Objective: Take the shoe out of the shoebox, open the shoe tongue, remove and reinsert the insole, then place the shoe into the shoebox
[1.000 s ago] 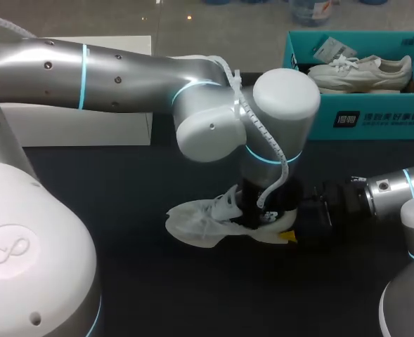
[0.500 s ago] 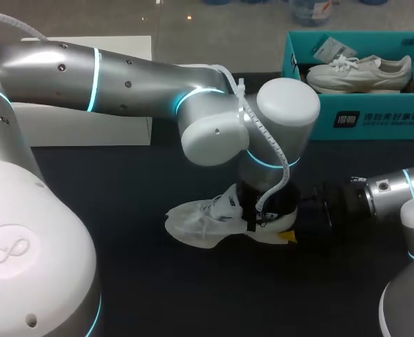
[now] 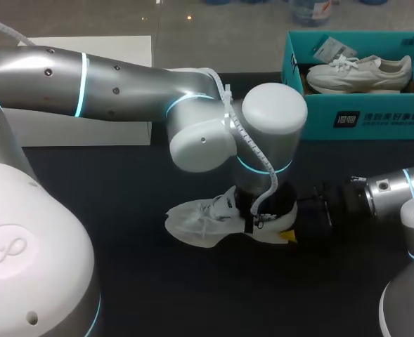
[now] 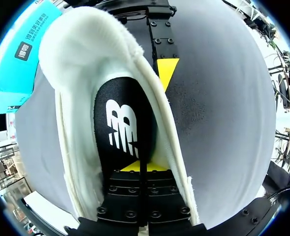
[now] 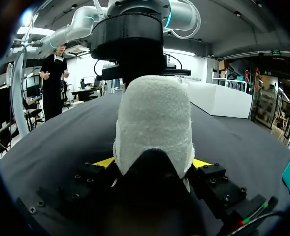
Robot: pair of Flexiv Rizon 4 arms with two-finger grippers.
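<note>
Right wrist view has my right fingers (image 5: 101, 162) clamped on the heel of the shoe (image 5: 154, 123) to steady it, so my left fingers (image 4: 127, 187), closed together, can work the insole (image 4: 122, 123).

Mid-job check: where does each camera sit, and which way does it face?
Head: above, behind, facing down on table; left arm and right arm show.
Left wrist: faces down into shoe, onto insole; left gripper shows.
Right wrist: faces level along table at shoe's heel; right gripper shows.
Shared: all three see the shoe.
</note>
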